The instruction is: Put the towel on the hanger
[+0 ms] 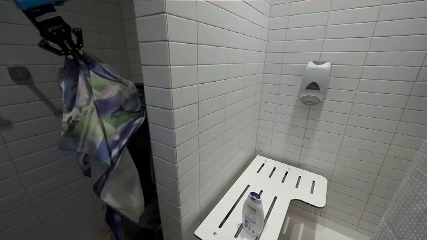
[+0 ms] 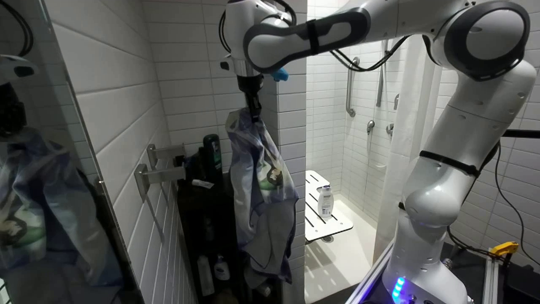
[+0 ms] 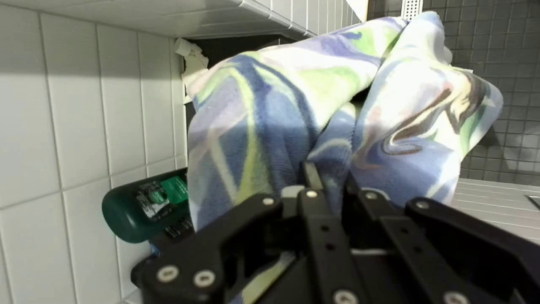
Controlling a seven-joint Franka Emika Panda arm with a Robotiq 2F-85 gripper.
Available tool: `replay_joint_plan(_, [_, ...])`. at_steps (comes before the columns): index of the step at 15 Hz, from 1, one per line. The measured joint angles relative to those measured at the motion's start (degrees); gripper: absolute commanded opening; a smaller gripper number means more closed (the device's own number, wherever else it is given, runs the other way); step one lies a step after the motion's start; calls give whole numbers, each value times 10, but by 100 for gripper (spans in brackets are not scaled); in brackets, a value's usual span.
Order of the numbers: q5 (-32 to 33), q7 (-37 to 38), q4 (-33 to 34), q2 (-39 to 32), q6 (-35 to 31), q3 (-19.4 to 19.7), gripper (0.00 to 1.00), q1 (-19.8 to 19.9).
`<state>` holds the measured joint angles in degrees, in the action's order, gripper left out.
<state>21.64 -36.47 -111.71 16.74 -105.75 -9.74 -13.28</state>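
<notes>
The towel, patterned in purple, green and white, hangs in loose folds from my gripper (image 1: 74, 51). The towel shows in both exterior views (image 1: 100, 106) (image 2: 263, 181) and fills the middle of the wrist view (image 3: 274, 118). My gripper, also in the other views (image 2: 255, 114) (image 3: 329, 181), points down, its fingers shut on a pinched fold at the towel's top. The hanger appears to be the two flat metal bars (image 2: 164, 175) standing out from the tiled wall. The gripper is above and to the right of them in that exterior view, towel apart from them. The hanger does not show in the wrist view.
A dark shelf (image 2: 202, 198) with several bottles, one dark green (image 2: 213, 154) (image 3: 145, 204), stands beside and behind the towel. A tiled wall corner (image 1: 156, 100) is close to the towel. A mirror (image 2: 55, 126) is on the near wall. A white bench (image 1: 300, 196) bears a white bottle (image 1: 253, 215).
</notes>
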Motion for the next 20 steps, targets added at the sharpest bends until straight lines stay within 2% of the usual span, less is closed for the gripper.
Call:
replay_joint_plan(11, [0, -29, 48, 55, 84, -69, 3, -61])
replay_joint_plan(16, [-15, -36, 70, 42, 55, -76, 3, -78])
replay_joint_plan(20, [-59, -44, 91, 9, 15, -76, 3, -81])
